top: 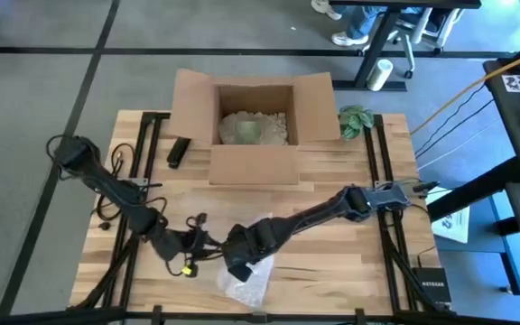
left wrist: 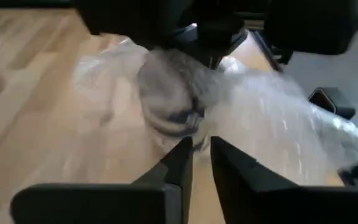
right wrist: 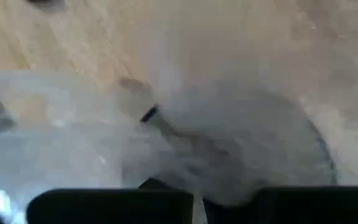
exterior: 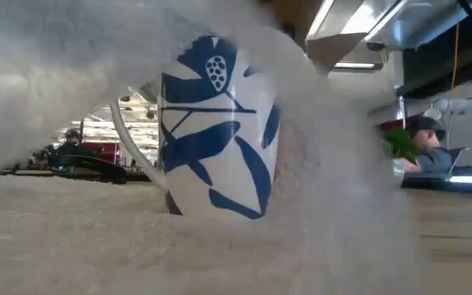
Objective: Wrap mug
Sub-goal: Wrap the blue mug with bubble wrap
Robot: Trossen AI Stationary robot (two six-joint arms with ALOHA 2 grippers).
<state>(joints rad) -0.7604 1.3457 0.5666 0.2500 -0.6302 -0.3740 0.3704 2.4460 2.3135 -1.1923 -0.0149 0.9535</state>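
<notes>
A white mug with blue leaves (exterior: 211, 131) stands upright on the table near its front edge, under an arch of clear bubble wrap (exterior: 342, 164). The wrap (top: 246, 287) spreads toward the near edge. In the left wrist view the mug (left wrist: 169, 93) shows as a grey bundle. My right gripper (top: 240, 264) is right above the mug, shut on the wrap. My left gripper (top: 208, 251) is level beside the mug on its left, its fingers (left wrist: 185, 155) nearly together at the wrap. My left gripper is a little open by the mug, with no bubble wrap pinched, coming in level from the table's left. How many layers it has cannot be told. My right gripper holds the gathered wrap (left wrist: 201, 59) over the mug from above. The wrap itself hides the place of contact in its own view. The wrap drapes down over the mug, its lower part on the table.
An open cardboard box (top: 253, 122) with filling and a wrapped item stands at the far middle. A small black object (top: 178, 152) lies left of it, a green leafy thing (top: 357, 120) right of it. The table's near edge is close to the wrap.
</notes>
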